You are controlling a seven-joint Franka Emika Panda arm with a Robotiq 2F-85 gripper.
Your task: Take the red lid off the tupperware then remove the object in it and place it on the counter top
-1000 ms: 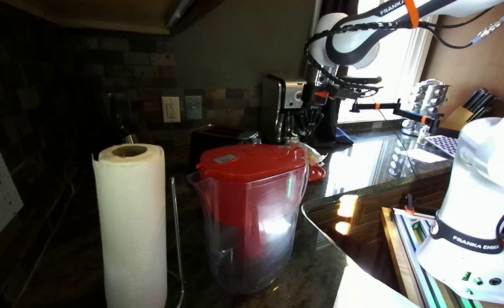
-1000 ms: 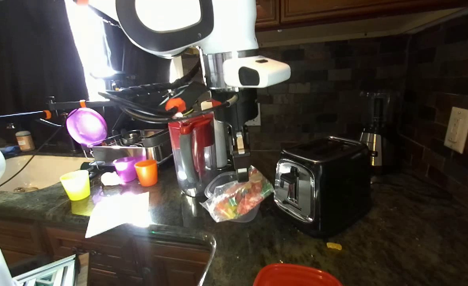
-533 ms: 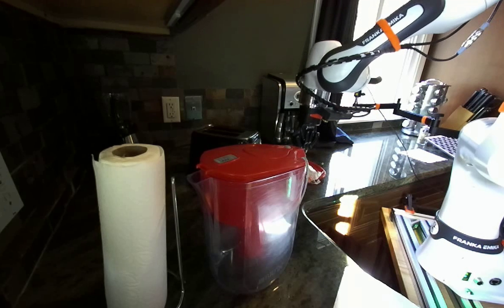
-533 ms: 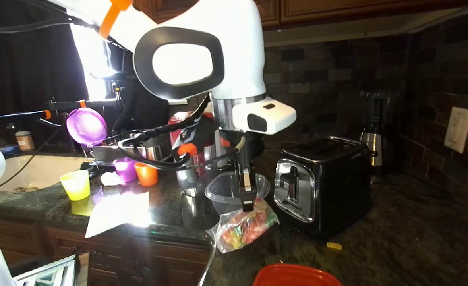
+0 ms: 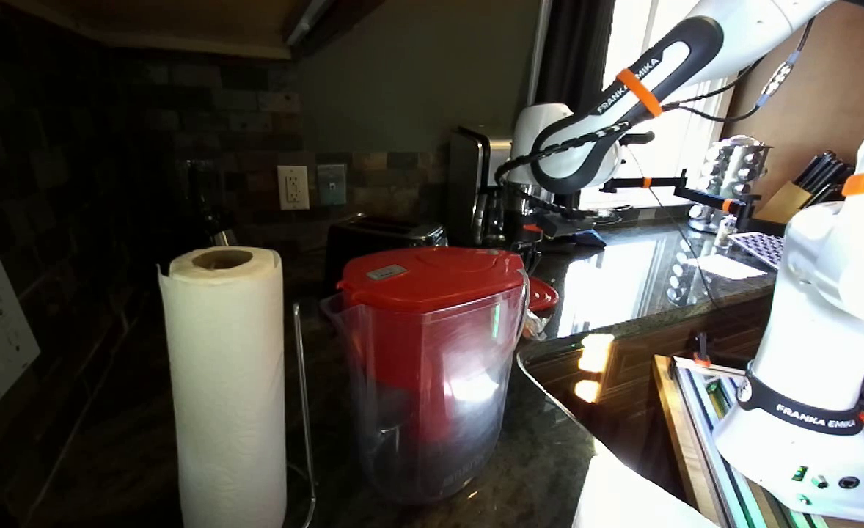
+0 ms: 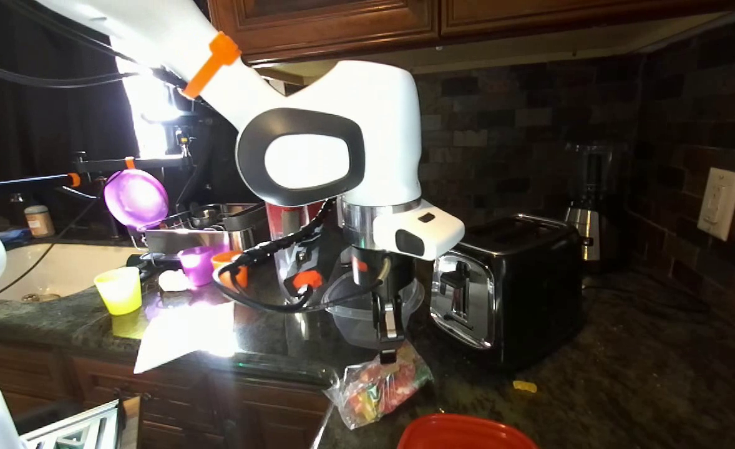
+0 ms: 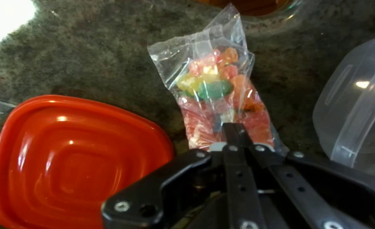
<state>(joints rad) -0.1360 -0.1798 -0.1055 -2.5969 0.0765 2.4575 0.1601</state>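
Note:
The red lid [image 7: 82, 165] lies apart from the container on the dark counter top [image 7: 104, 57]; it also shows in both exterior views [image 6: 467, 433] [image 5: 543, 295]. The clear tupperware [image 7: 340, 92] [image 6: 355, 330] stands open beside the toaster. The object is a clear plastic bag of colored candy [image 7: 213, 82]. My gripper [image 7: 235, 128] is shut on the bag's near end, between lid and container. In an exterior view the gripper [image 6: 388, 352] holds the bag [image 6: 380, 390] low at the counter; whether the bag touches it I cannot tell. The pitcher partly hides the gripper in an exterior view.
A black toaster [image 6: 511, 293] stands close beside the gripper. A clear pitcher with a red top [image 5: 432, 352] stands behind the container, next to a paper towel roll [image 5: 227, 396]. A yellow candy piece [image 6: 525, 386] lies on the counter. Colored cups [image 6: 118, 291] stand near the sink.
The gripper and bag have moved down, from over the tupperware to low at the counter between it and the red lid. The bag stays held. The lid and container have not moved.

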